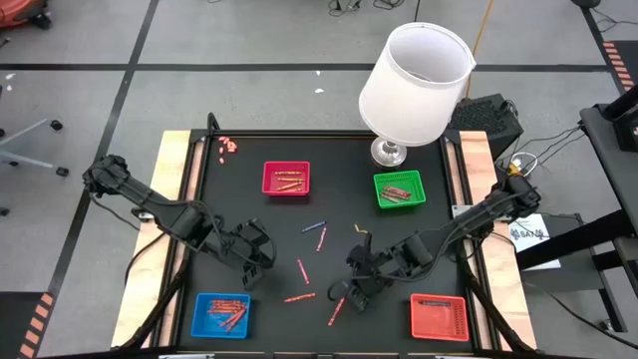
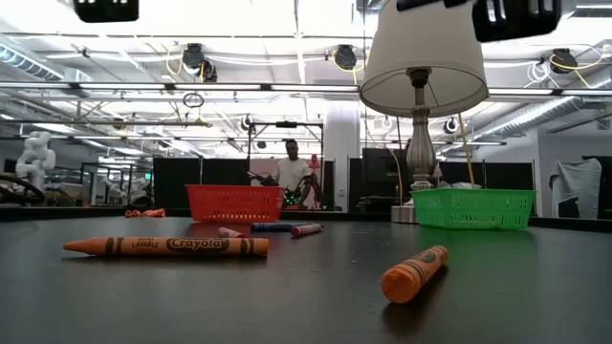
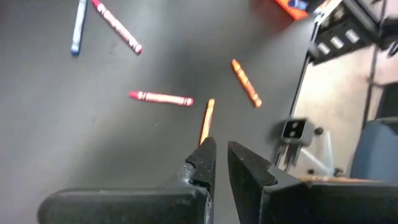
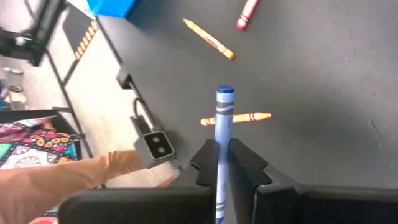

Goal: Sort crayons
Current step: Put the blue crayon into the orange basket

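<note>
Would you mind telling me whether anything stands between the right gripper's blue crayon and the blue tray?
Only loose red and orange crayons lie on the mat between the right gripper, shut on the blue wax crayon, and the blue plastic tray.

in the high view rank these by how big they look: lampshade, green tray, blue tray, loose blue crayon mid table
1. lampshade, by far the largest, though it stands nearer the camera
2. blue tray and green tray: too alike to rank
3. loose blue crayon, smallest
</note>
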{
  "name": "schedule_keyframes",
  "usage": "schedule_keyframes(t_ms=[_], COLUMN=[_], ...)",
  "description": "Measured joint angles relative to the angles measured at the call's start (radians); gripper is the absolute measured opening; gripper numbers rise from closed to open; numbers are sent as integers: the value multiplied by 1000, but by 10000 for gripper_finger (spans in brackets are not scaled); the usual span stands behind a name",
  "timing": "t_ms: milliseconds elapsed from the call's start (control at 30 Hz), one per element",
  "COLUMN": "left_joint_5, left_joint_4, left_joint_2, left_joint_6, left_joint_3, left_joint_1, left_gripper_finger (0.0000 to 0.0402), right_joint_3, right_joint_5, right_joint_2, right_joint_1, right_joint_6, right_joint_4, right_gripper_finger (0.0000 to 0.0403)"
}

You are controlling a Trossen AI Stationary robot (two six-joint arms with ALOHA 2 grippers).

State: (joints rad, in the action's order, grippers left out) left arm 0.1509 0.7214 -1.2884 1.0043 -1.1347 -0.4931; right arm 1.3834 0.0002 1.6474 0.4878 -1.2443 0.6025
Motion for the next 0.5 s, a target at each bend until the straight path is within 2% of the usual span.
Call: schedule_keyframes(t_ms=[333,500], left_joint_5=[10,12], left_joint_4=[-135,-195], left_joint_2=[0,0], left_joint_6=[1,3], left_joint_3=[0,0], left_joint_1=[57,85], left_gripper_finger=[42,42], right_joint_3=[0,0], right_joint_5=[10,86], right_joint_2=[-171,-273], right_joint_1=[-61,-73], right_joint_6=[152,309], right_joint_4=[-2,-62], right_gripper_finger=[4,4])
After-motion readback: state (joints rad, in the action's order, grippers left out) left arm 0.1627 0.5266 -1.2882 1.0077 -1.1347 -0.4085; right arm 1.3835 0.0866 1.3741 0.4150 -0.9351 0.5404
